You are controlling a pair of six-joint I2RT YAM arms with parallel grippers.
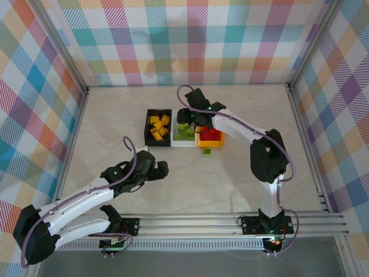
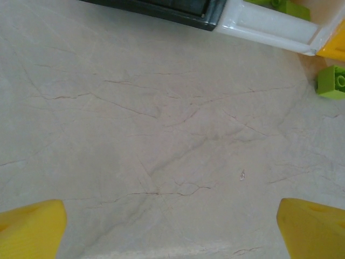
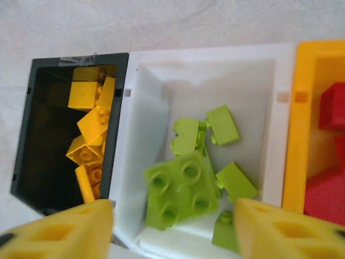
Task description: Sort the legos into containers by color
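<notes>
The left gripper point(image 1: 163, 169) hovers, fingers spread wide, over the bare table point(image 2: 161, 135). A loose lime lego point(image 1: 206, 152) lies at 6 o'clock of the orange bin point(image 3: 299, 135). The right gripper point(image 3: 178, 237), jaws apart and empty, hangs over the white bin point(image 3: 205, 54) holding green legos point(image 3: 183, 189). At its 9 o'clock sits the black bin point(image 3: 21, 135) with yellow legos point(image 3: 89, 124).

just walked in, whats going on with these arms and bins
Two arms are sorting legos by color. The black bin holds yellow bricks, the white bin green bricks, the orange-yellow bin red bricks. The right gripper hovers open over the white bin; the left gripper is open above bare table. One loose green brick lies unsorted beside the orange-yellow bin.
</notes>
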